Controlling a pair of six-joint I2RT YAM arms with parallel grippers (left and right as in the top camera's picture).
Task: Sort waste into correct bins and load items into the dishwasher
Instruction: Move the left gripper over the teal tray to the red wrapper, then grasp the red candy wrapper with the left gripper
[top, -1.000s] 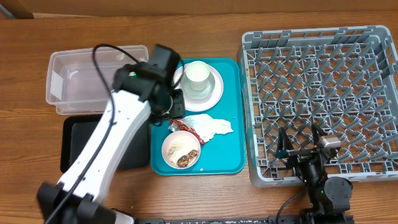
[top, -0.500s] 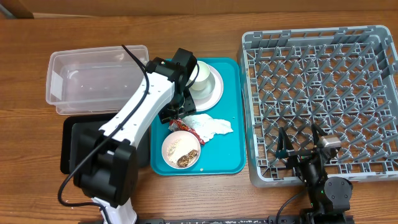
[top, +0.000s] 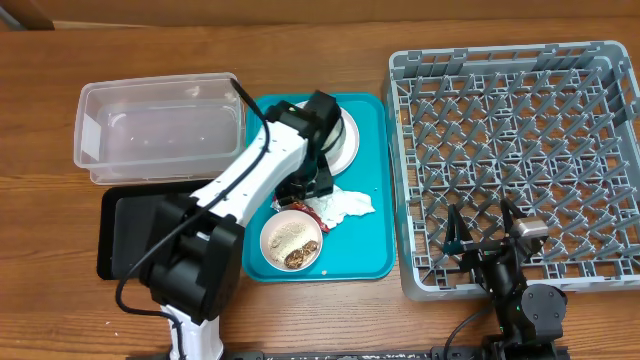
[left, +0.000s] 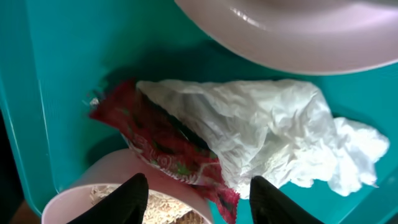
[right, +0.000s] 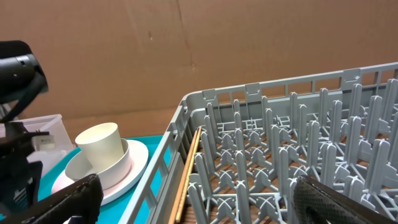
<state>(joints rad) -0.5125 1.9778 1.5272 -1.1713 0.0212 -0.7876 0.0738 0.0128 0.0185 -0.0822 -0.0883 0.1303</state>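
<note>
My left gripper (top: 306, 190) is open and hovers just above a red wrapper (left: 168, 149) lying half under a crumpled white napkin (left: 267, 134) on the teal tray (top: 370, 250). In the left wrist view the open jaws (left: 199, 194) straddle the wrapper's near end and the rim of a pink bowl of food (left: 118, 196). The bowl (top: 291, 241) sits at the tray's front. A cup (right: 102, 146) stands on a pink plate (top: 345, 150) at the tray's back. My right gripper (top: 480, 238) is open and empty at the grey dish rack's (top: 520, 70) front edge.
A clear plastic bin (top: 155, 135) sits at the back left and a black bin (top: 125, 230) in front of it, partly under my left arm. A wooden chopstick (right: 186, 177) lies along the rack's left inner wall.
My left arm has come down over the tray, shifting only slightly sideways, and now sits above the wrapper and napkin. The right arm has not moved.
</note>
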